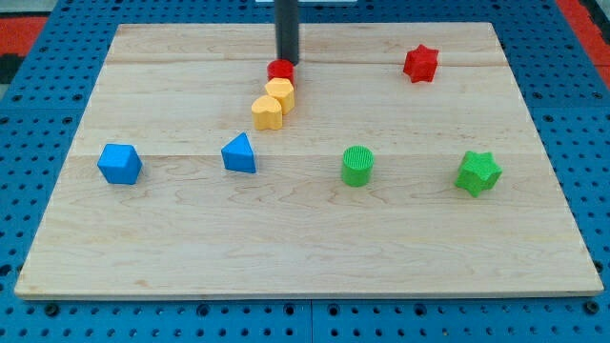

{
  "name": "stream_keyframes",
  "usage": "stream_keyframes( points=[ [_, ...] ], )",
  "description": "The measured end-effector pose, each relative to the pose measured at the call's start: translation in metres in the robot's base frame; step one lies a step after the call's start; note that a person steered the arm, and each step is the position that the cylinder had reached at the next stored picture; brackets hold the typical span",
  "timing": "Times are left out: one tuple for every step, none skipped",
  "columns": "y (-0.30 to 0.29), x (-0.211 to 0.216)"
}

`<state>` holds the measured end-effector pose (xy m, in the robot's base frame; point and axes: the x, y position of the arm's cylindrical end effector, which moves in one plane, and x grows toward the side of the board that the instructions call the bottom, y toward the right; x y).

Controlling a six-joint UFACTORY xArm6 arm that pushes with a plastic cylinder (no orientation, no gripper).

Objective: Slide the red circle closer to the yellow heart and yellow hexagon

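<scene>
The red circle (279, 69) lies near the view's top centre, touching the upper edge of the yellow hexagon (280, 92). The yellow heart (267, 112) sits just below and left of the hexagon, touching it. The three form a short slanted line. My tip (287, 62) stands right behind the red circle, at its upper right edge.
A red star (420, 63) lies at the top right. A blue cube (119, 163) and a blue triangle (239, 153) lie at the left. A green cylinder (357, 165) and a green star (477, 172) lie at the right. The wooden board (305, 248) ends on blue pegboard.
</scene>
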<state>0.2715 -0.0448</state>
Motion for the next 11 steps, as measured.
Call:
stream_keyframes(
  points=[
    [-0.044,0.0],
    [-0.047,0.007],
    [-0.024,-0.009],
    [-0.014,-0.005],
    [-0.014,0.011],
    [-0.015,0.023],
    [-0.019,0.038],
    [-0.019,0.053],
    [-0.024,0.053],
    [-0.048,0.076],
    [-0.091,0.095]
  ],
)
